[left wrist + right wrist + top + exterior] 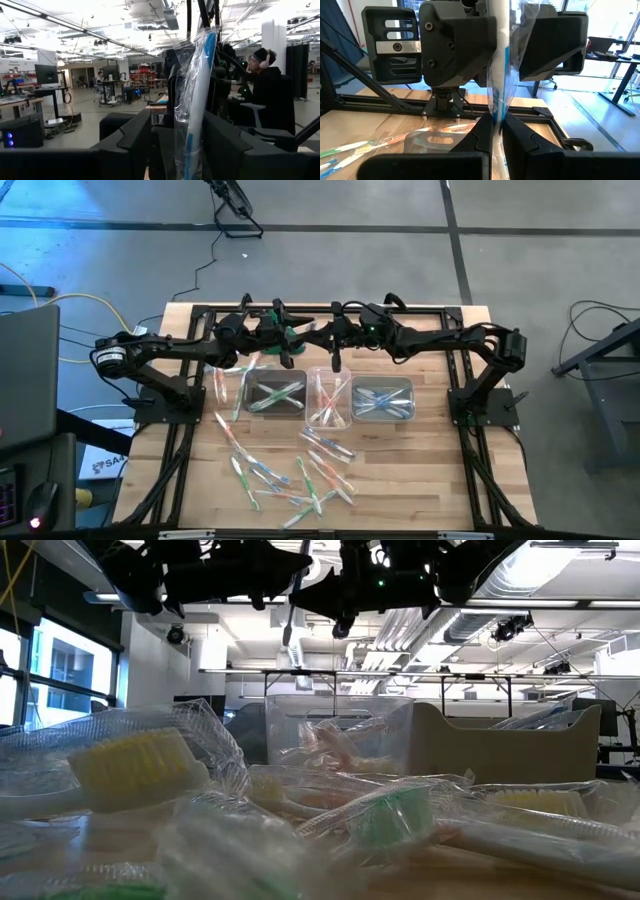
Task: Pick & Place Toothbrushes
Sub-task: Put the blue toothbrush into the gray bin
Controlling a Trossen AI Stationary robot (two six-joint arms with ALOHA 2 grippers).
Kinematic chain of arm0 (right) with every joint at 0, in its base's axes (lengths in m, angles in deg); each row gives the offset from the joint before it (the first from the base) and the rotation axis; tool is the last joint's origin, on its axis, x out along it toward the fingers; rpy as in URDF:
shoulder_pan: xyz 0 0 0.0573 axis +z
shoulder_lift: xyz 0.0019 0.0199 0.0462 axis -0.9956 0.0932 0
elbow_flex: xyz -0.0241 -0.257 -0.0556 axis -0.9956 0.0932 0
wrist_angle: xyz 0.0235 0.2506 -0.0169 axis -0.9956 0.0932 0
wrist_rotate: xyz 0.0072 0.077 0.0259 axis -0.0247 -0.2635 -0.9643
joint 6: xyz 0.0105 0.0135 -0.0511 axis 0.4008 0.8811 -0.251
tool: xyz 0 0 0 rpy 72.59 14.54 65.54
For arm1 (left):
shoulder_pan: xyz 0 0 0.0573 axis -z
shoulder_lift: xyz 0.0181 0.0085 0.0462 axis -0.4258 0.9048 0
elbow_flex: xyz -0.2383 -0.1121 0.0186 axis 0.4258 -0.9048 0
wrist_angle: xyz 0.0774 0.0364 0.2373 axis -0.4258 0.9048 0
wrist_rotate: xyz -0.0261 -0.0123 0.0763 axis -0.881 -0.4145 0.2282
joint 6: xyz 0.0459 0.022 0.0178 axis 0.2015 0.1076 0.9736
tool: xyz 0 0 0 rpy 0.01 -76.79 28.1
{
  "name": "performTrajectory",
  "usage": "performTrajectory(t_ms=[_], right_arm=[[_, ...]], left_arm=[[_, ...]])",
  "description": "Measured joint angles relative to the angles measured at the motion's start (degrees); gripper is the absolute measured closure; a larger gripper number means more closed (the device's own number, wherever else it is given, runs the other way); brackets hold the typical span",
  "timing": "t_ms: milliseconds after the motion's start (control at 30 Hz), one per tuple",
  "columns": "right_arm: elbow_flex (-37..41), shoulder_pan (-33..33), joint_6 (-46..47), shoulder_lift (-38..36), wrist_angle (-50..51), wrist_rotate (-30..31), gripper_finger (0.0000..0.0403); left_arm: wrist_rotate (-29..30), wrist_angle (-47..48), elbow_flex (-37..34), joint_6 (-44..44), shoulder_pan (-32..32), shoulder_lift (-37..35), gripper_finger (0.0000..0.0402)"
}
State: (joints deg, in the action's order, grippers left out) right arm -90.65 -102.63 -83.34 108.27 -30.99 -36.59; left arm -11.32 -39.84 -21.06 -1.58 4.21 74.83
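where the two arms meet over the back of the table [440,480] in the high view, the handover itself is too small to make out: the left gripper [291,340] and right gripper [333,340] face each other just behind the three clear tubs [276,394], with loose toothbrushes [300,475] scattered across the front. each arm reaches inward from its own side, stretched nearly level.

in the low view, wrapped toothbrushes [140,770] fill the foreground and hide most of the table; the arms show only as dark shapes at the upper edge, and one thin stick hangs between them.

in the left wrist view, a wrapped blue toothbrush [197,95] stands upright between the left gripper's fingers [125,145], which sit wide apart on either side of it without clearly touching it. a person sits at a desk beyond.

in the right wrist view, the right gripper [497,122] is pinched narrow on the same blue toothbrush [499,75], whose upper end is cut off; the left gripper's blocky fingers [457,47] stand apart either side of it.
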Motion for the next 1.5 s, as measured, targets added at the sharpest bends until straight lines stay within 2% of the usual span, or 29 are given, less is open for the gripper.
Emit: performTrajectory(t_ms=[233, 533, 700, 867, 1033, 1200, 1500], right_arm=[[0.0, -0.5, 0.0, -0.5, 2.2, 0.2, 0.0388], [0.0, -1.3, -1.7, -4.9, 13.6, 5.1, 0.0388], [0.0, -1.1, -2.8, -9.4, 24.2, 8.8, 0.0388], [0.0, -1.1, -2.6, -14.9, 37.1, 15.7, 0.0388], [0.0, 0.3, 2.1, -20.1, 49.7, 23.7, 0.0388], [0.0, 3.1, 9.5, -24.2, 59.3, 28.5, 0.0388], [0.0, 9.4, 23.7, -26.9, 68.2, 30.1, 0.0388]], left_arm=[[-0.1, 1.0, 0.0, 0.1, 0.0, -1.1, 0.0246], [3.0, 14.6, 0.0, 1.7, 0.0, -7.2, 0.0246], [12.2, 23.3, 0.0, 5.2, 0.0, -10.4, 0.0246], [20.2, 25.4, 0.0, 9.5, -0.1, -11.3, 0.0246], [20.7, 27.3, 0.0, 9.3, 0.0, -11.3, 0.0246], [20.7, 30.3, 0.0, 8.8, 0.0, -11.3, 0.0246], [20.9, 34.9, -0.1, 8.7, 0.0, -11.3, 0.0246]])
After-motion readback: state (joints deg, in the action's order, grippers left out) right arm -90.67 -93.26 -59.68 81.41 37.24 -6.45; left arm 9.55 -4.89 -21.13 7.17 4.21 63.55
